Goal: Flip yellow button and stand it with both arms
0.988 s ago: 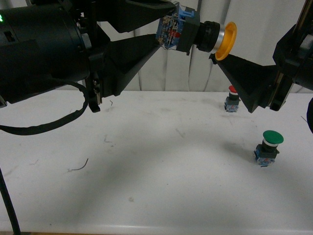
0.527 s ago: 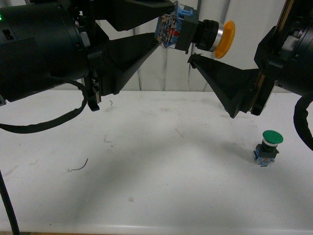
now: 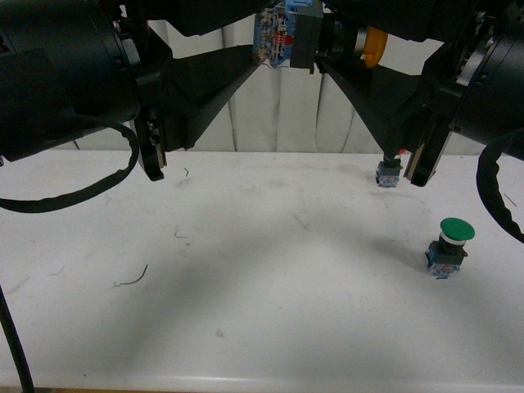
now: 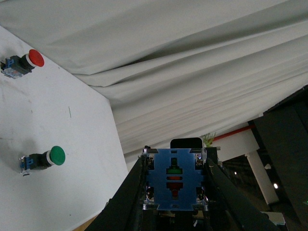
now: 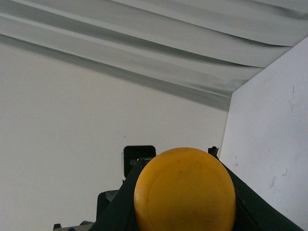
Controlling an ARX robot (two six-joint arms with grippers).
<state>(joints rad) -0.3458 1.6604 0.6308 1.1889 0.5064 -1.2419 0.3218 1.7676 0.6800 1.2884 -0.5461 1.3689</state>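
White tabletop (image 3: pixel 246 270) lies well below the yellow button (image 3: pixel 286 37), now at the top centre of the front view, higher than before, with your left gripper (image 3: pixel 266 37) clamped on its blue base. Your right gripper (image 3: pixel 340 37) has swung in from the right to straddle the cap end; whether it squeezes cannot be told.

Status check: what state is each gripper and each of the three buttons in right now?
Yellow button: off the table, on its side, cap toward the right gripper.
Left gripper: shut on the yellow button's blue base.
Right gripper: around the cap; grip unclear.
Red button: upright on the table, its cap mostly hidden in the front view.
Green button: upright on the table.
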